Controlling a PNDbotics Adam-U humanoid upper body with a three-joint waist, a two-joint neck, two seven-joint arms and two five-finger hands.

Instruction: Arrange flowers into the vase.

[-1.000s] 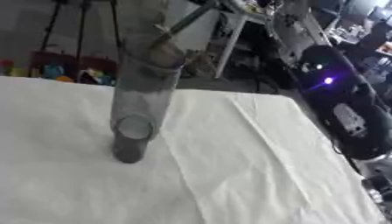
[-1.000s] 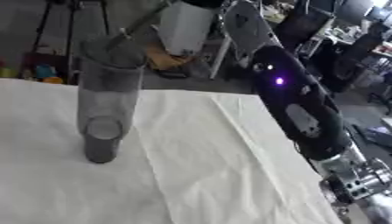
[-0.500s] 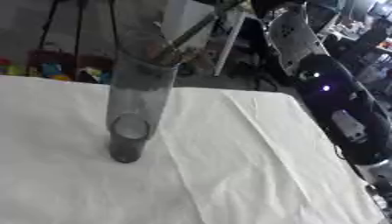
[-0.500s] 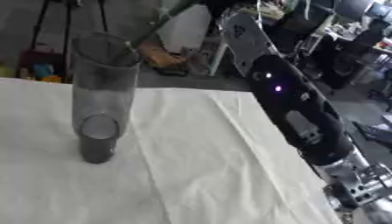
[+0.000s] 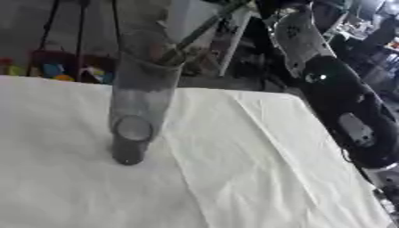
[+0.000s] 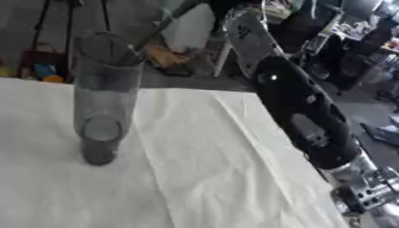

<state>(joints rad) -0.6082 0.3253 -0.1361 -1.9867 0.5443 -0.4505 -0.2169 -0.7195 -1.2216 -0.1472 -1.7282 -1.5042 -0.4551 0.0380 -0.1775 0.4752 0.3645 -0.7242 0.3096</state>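
The right arm [image 6: 300, 116], black with silver joints, rises from the lower right edge and stretches up toward the top of the view. Its hand is hidden beyond the top edge.

Glossy black arm [image 6: 300, 111], apparently silver-jointed.

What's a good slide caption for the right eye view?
Green stem leaning into tall clear vase on white tablecloth, robot's right arm reaching overhead.
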